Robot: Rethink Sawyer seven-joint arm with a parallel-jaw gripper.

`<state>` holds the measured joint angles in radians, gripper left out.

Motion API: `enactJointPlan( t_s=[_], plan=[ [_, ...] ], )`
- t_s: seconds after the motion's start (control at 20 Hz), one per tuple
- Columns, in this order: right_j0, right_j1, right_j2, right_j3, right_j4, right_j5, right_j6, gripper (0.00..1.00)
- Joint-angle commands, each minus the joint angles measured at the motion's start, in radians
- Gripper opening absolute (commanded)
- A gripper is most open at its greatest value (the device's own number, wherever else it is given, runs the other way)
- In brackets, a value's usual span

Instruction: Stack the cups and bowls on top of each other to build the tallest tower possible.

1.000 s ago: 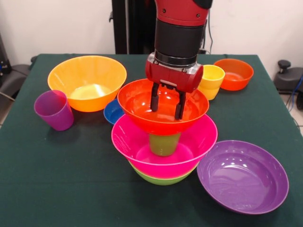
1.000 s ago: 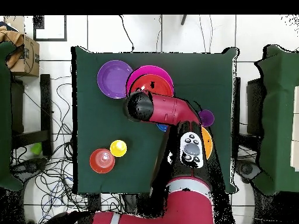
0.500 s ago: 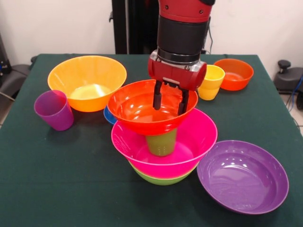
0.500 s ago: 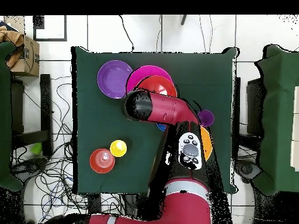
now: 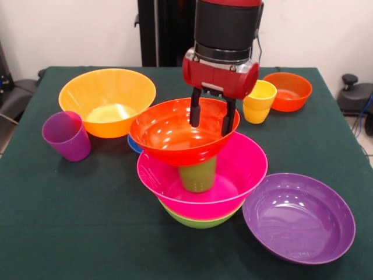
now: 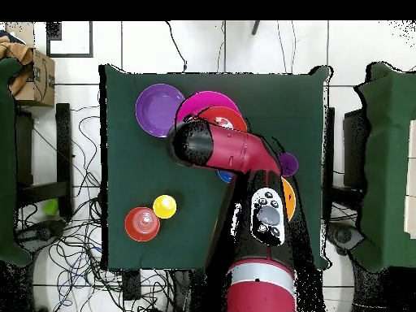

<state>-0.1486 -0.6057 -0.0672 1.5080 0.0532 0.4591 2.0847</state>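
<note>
Danger at the tower: my gripper (image 5: pixel 210 118), fingers spread, hangs above the red-orange bowl (image 5: pixel 175 139) perched off-centre leftward on the green cup (image 5: pixel 197 175); any nudge could topple it.

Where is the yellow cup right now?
In the front view, the yellow cup stands on the table toward the far right, just left of the small red-orange bowl and behind the gripper.
</note>
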Motion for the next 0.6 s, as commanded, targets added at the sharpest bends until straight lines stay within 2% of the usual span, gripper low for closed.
enactJointPlan(
  t_s=[0.05, 0.3, 0.6],
  plan=[
    [0.010, -0.003, 0.047, 0.011, 0.014, 0.126, 0.087, 1.00],
    [0.018, -0.036, 0.035, 0.023, 0.014, 0.170, 0.088, 1.00],
    [0.024, -0.015, 0.033, -0.003, 0.015, 0.162, 0.105, 1.00]
  ],
)
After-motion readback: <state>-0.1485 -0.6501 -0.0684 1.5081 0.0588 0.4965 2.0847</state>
